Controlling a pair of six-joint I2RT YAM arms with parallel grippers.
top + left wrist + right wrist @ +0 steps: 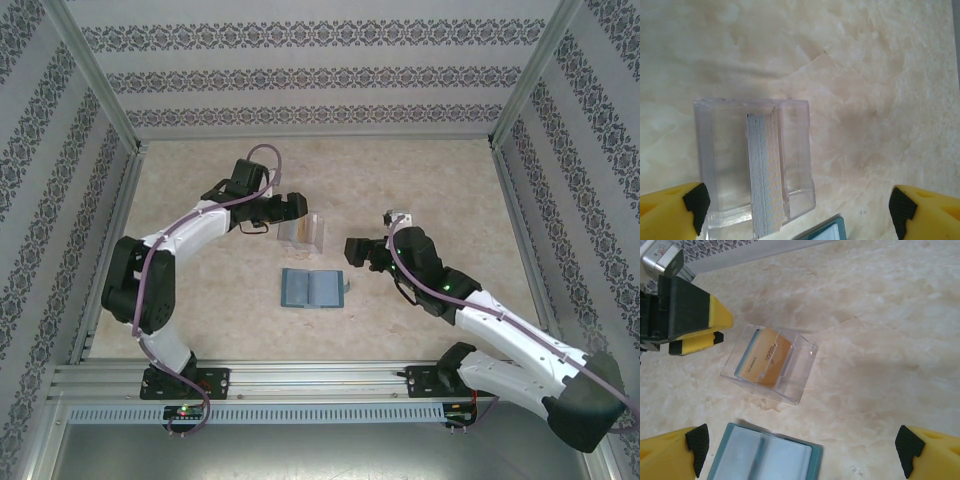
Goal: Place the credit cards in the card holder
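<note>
The credit cards [765, 359] stand as a stack in a clear plastic case [303, 232], an orange-tan one facing front; in the left wrist view the cards [763, 175] show edge-on. The card holder [312, 288], a teal wallet, lies open flat on the table just in front of the case, its grey-blue pockets [765, 456] up. My left gripper [285, 215] hovers open above the back left part of the case, nothing between its fingers [696, 202]. My right gripper [352, 250] hangs open to the right of the wallet and case, empty. The left gripper [726, 327] also appears beside the case in the right wrist view.
The beige marbled table [430, 190] is bounded by patterned walls and a metal frame [520, 90]. Bare tabletop lies behind the case and to the right of the wallet. A corner of the wallet [827, 232] shows under the left gripper.
</note>
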